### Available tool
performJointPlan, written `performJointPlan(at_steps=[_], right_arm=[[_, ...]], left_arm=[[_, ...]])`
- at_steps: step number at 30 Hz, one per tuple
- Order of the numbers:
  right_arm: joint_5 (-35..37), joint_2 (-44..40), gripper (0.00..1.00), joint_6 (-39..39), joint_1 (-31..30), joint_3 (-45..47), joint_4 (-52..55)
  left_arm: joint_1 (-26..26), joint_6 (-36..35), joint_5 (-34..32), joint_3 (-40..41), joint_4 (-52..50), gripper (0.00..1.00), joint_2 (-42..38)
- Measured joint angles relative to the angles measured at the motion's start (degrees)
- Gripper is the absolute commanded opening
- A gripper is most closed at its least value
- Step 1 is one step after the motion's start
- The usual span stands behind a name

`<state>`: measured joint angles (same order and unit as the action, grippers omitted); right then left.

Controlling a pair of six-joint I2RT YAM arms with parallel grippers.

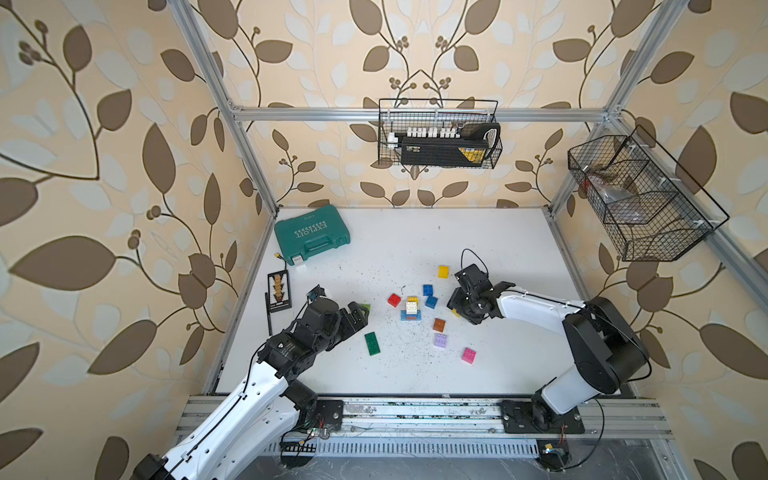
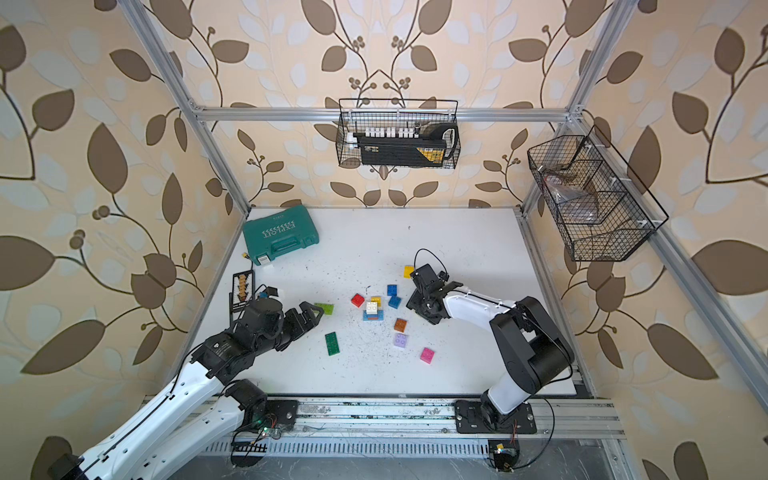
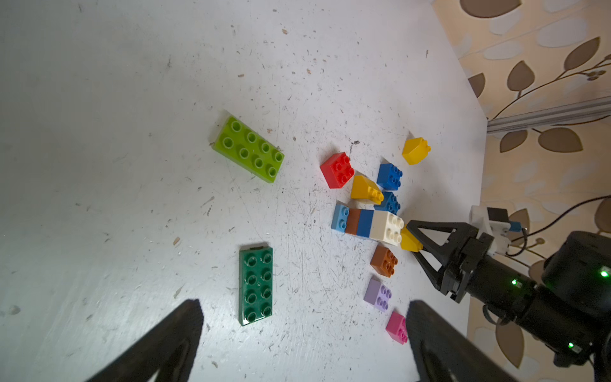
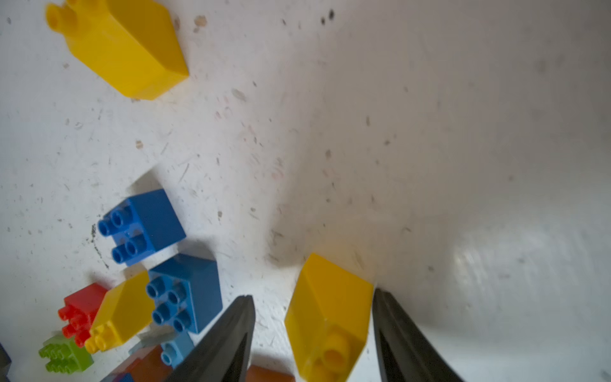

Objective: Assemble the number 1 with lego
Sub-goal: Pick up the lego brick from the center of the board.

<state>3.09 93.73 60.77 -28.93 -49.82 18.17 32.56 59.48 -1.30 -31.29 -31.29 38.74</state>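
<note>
The lego lies scattered on the white table (image 1: 498,257). A short stack (image 1: 412,309) of light blue, brown, blue and white bricks stands in the middle, with red (image 1: 394,299), blue (image 1: 428,289), brown (image 1: 439,324), lilac (image 1: 441,340) and pink (image 1: 468,355) bricks around it. My right gripper (image 4: 312,296) is open around a yellow sloped brick (image 4: 330,314) on the table. One finger touches it and a gap shows at the other. My left gripper (image 3: 304,309) stands wide open and empty, near the dark green oblong brick (image 3: 256,286) and the lime oblong brick (image 3: 248,148).
A teal tool case (image 1: 311,235) lies at the back left, with a black bit holder (image 1: 279,291) near the left edge. Two wire baskets (image 1: 438,135) (image 1: 640,199) hang on the frame above the table. Another yellow brick (image 1: 444,272) sits behind the right gripper.
</note>
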Motion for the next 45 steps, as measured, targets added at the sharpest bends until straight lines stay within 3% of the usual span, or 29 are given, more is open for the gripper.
performJointPlan(at_steps=[5, 13, 30, 40, 45], right_arm=[[-1.8, 5.7, 0.59, -4.4, 0.9, -6.7, 1.2], [-1.2, 4.5, 0.65, -7.5, 0.8, -7.1, 8.3], [1.2, 5.4, 0.65, -14.3, 0.2, -11.2, 20.4], [-1.6, 1.7, 0.67, -34.6, 0.2, -13.3, 22.2], [-1.2, 1.2, 0.67, -41.2, 0.2, -13.6, 22.9]], left_arm=[[0.0, -0.6, 0.2, 0.0, 0.5, 0.99, 2.0], [0.0, -0.7, 0.4, 0.0, 1.1, 0.99, 2.2], [0.0, -0.7, 0.5, 0.0, 1.0, 0.99, 2.2], [0.0, -0.7, 0.6, 0.0, 1.0, 0.99, 4.4], [0.0, -0.8, 0.8, -0.1, 1.4, 0.99, 5.4]])
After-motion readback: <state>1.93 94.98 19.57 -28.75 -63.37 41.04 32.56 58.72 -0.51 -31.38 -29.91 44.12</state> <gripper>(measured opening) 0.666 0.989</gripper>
